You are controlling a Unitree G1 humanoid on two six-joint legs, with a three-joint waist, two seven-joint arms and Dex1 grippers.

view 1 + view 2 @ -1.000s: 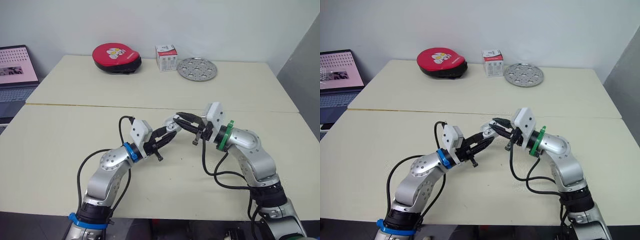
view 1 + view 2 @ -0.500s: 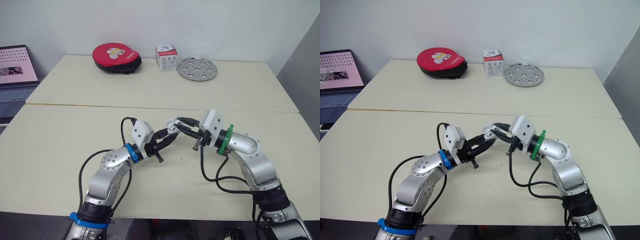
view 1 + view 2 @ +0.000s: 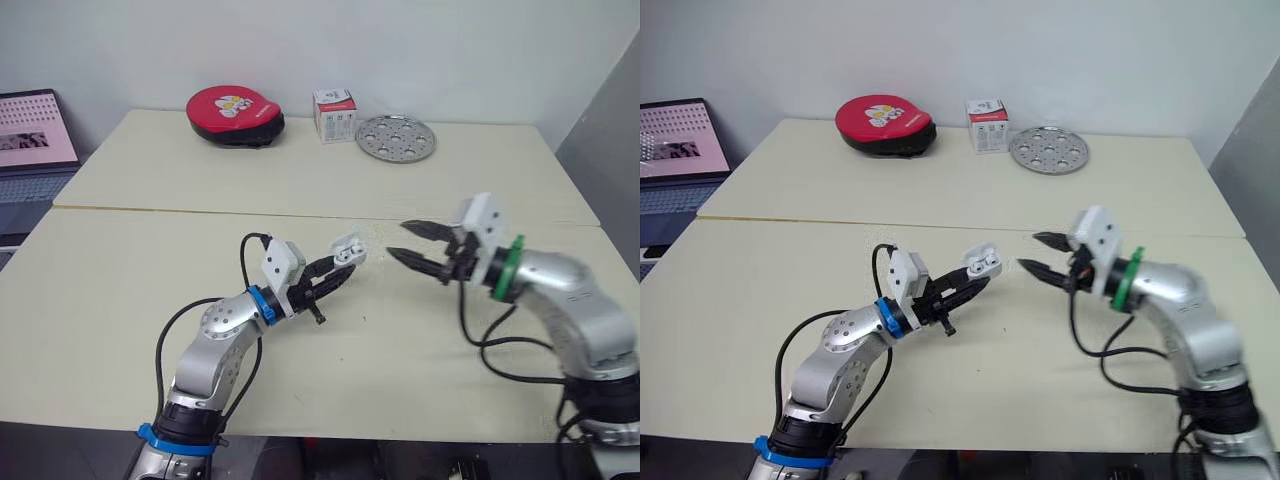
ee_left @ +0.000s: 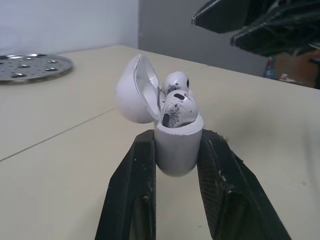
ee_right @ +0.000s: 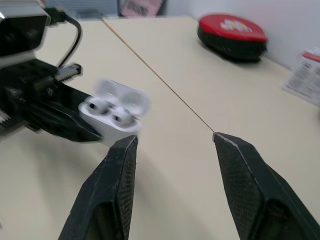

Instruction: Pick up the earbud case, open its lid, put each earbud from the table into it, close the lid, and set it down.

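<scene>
Above the near half of the counter (image 3: 150, 270): earbud case (image 3: 346, 250) clamped in the left gripper (image 3: 338, 268), lid open.
From the left wrist: both earbuds (image 4: 178, 107) seated inside, lid (image 4: 135, 90) tipped back, black fingers (image 4: 132, 190) pinching the case's sides. From the head: right gripper (image 3: 400, 240) spread wide, near the case, not touching. Along the far edge: red pouch (image 3: 235, 115), small box (image 3: 334, 113), perforated metal plate (image 3: 397, 137); laptop (image 3: 35, 130) off left.

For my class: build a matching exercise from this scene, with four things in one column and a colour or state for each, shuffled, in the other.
1 earbud case
2 right end effector
3 pouch
4 round plate

A silver, with holes
B open, holding nothing
C red
D lid up, gripped by left end effector

Pairs: 1-D, 2-B, 3-C, 4-A
</scene>
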